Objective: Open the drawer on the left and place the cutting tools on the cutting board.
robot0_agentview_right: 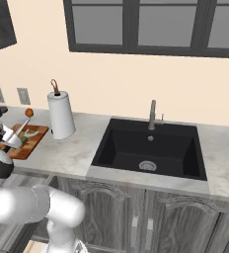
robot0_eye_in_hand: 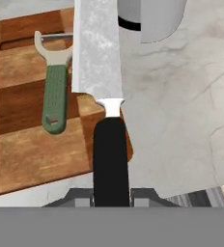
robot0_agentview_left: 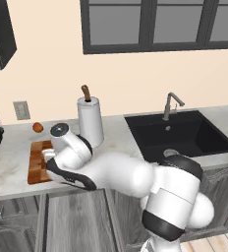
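knife (robot0_eye_in_hand: 104, 96) | fingers (robot0_eye_in_hand: 111, 197) pinching its black handle, blade out over the cutting board (robot0_eye_in_hand: 22, 144) edge | stiff, light, slick | peeler (robot0_eye_in_hand: 55, 91) already lying on the board, left of the blade | hold the handle, never the blade

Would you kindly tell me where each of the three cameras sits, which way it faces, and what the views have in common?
Left base view: behind the arm to its left, looking down over the counter; the white arm crosses to the cutting board.
Right base view: behind to its right, facing the sink; the arm reaches left to the same board.
Hand view: on the hand, looking along the gripper, shut on the knife above the board's edge, beside the peeler.
Shared: board and paper-towel roll appear in all three.
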Robot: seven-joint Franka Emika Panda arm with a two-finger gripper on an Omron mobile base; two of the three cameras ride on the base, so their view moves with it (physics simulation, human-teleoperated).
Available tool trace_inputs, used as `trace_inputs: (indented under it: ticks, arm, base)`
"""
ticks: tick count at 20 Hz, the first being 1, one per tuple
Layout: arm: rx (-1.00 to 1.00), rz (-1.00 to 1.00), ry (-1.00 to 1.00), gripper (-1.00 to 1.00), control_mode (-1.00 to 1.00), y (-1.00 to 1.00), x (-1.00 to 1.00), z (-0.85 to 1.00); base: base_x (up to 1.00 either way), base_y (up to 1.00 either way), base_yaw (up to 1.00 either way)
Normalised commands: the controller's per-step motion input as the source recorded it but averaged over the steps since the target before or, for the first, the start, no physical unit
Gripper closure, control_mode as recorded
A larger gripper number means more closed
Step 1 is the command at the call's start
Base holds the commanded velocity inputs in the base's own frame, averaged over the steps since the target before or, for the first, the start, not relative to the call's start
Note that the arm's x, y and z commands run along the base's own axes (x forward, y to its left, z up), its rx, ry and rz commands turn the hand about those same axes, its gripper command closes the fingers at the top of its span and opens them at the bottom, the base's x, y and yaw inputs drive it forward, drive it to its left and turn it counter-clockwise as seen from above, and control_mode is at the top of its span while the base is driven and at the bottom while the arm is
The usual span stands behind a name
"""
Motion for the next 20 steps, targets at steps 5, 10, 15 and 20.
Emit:
trace_inputs:
  ticks: [5,10,15,20]
  arm:
    - [0.00,-0.04,0.16,1.00,-1.00,0.60,0.32,0.19]
    - [0.00,0.00,0.00,1.00,-1.00,0.17,0.06,0.00]
    - [-0.01,0.00,0.00,1.00,-1.00,0.38,0.15,-0.07]
    - [-0.05,0.00,0.00,1.00,-1.00,0.34,0.17,-0.23]
  base:
    - [0.00,0.00,0.00]
    - [0.00,0.00,0.00]
    - [0.00,0.00,0.00]
    - [0.00,0.00,0.00]
